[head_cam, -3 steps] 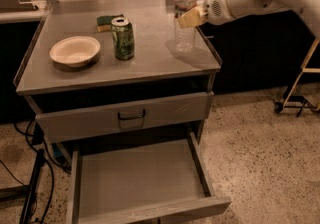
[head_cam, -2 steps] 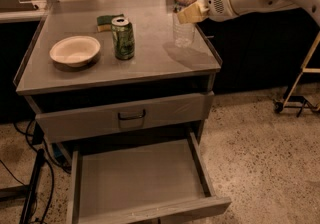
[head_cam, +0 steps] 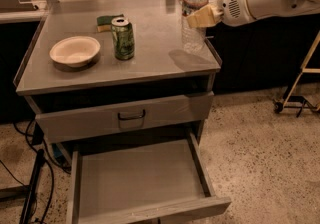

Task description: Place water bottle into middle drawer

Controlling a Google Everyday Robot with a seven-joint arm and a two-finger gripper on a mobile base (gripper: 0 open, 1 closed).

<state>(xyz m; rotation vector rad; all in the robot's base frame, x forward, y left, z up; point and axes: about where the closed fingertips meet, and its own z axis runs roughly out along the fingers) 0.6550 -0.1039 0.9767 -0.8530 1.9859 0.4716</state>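
The water bottle (head_cam: 194, 3) is clear and ribbed with a white cap. It stands upright over the back right of the cabinet top (head_cam: 150, 58). My gripper (head_cam: 200, 17) comes in from the right and is shut on the bottle's middle, holding it just above the surface, with its shadow on the top below. The middle drawer (head_cam: 140, 178) is pulled wide open low in the view, its flat grey bottom bare. It lies below and to the left of the gripper.
A green drink can (head_cam: 122, 38), a white bowl (head_cam: 75, 50) and a green sponge (head_cam: 107, 20) sit on the cabinet top. The upper drawer front with a dark handle (head_cam: 131, 115) stands slightly out. Cables (head_cam: 30, 188) hang at the left; a metal stand (head_cam: 300, 88) is at the right.
The gripper has raised the water bottle a little off the cabinet top and shifted it slightly to the right. The can, bowl and drawers have not moved.
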